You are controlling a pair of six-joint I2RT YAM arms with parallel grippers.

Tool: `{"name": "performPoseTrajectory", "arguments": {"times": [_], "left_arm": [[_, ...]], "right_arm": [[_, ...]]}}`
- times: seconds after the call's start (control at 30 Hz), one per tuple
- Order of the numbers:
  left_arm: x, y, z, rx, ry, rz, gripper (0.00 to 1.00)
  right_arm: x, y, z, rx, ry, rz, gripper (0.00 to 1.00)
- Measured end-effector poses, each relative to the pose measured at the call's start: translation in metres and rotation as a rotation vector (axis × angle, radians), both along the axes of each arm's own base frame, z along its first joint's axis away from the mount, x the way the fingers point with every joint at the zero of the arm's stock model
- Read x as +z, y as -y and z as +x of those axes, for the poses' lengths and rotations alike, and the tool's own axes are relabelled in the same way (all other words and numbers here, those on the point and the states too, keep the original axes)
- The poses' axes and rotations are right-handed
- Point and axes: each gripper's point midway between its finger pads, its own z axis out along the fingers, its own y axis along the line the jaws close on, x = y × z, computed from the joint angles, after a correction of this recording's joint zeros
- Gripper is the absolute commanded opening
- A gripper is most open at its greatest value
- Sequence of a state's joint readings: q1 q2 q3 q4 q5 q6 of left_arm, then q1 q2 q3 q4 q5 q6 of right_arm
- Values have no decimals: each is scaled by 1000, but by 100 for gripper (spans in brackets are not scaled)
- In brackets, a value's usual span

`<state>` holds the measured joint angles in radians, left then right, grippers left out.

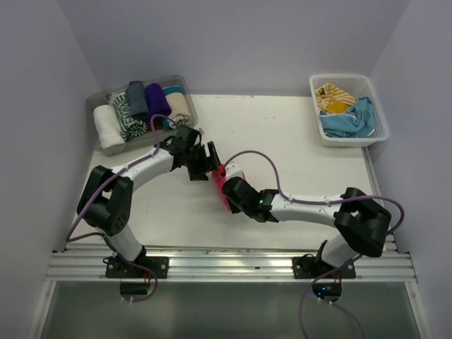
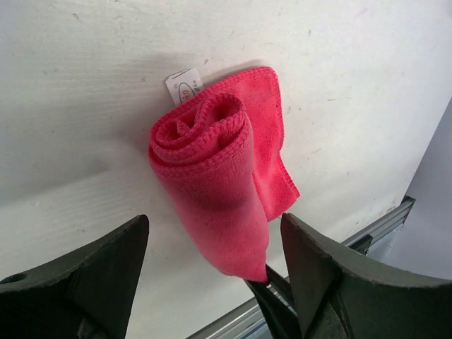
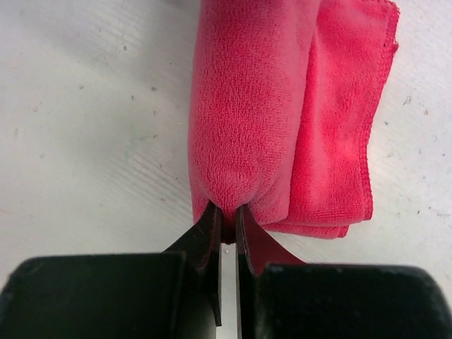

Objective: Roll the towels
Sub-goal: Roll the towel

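On pink towel (image 2: pixel 219 183), illegible white tag (image 2: pixel 182 86)

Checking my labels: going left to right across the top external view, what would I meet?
clear tray → left gripper → pink towel → white basket
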<state>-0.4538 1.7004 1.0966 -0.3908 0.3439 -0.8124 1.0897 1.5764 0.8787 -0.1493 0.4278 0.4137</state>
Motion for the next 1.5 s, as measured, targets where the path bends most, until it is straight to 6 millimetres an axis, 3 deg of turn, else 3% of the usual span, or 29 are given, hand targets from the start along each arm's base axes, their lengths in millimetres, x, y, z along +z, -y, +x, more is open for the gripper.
{"name": "performPoseTrajectory", "arguments": {"times": [0.13, 0.5, 0.87, 1.33, 1.5], "left_arm": [[11, 0, 2, 4, 31, -8, 80], [12, 6, -2, -29, 31, -26, 86], [-27, 31, -9, -107, -63, -24, 84], [-33, 62, 6, -156, -58, -84, 82], [-33, 73, 8, -166, -58, -89, 69]], "right_arm": [[4, 10, 2, -39, -65, 162, 0], [5, 15, 18, -84, -268, 510, 0], [2, 37, 21, -127, -407, 745, 0], [-12, 53, 27, -148, -557, 943, 0], [-18, 52, 26, -150, -610, 1024, 0]]}}
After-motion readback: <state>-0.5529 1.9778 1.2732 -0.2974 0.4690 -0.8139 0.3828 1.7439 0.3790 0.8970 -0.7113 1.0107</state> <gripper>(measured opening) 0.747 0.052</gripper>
